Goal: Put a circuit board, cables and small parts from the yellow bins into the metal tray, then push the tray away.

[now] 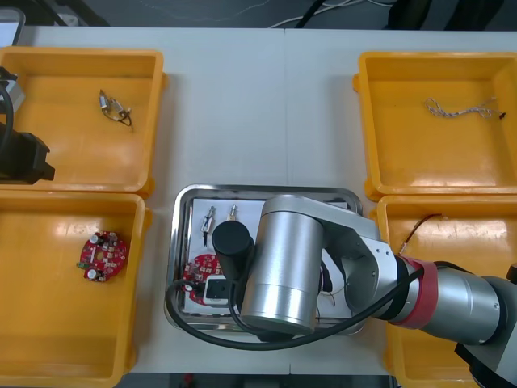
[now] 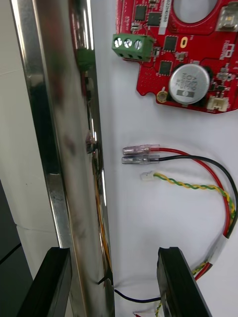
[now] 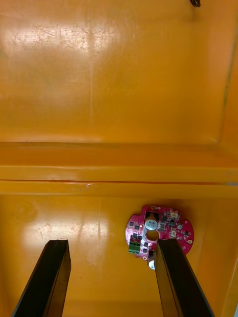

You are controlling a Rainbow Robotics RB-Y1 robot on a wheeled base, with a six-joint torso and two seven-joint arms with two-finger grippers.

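**Much is hidden from the front**

My right arm (image 1: 283, 259) hides much of the shiny metal tray (image 1: 179, 234). Showing are a round red circuit board (image 2: 193, 54), small metal parts (image 1: 212, 220) by the far wall, and red, black and twisted yellow-green cables (image 2: 188, 185) cut off behind one finger. My right gripper (image 2: 113, 252) stands wide, straddling the tray's rim, one finger outside. My left gripper (image 3: 111, 242) hangs wide near a second red board (image 3: 158, 230) in the near left yellow bin (image 1: 48, 356).

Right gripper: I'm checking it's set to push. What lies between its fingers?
The metal tray's side wall, in the right wrist view; the right gripper straddles it, open.
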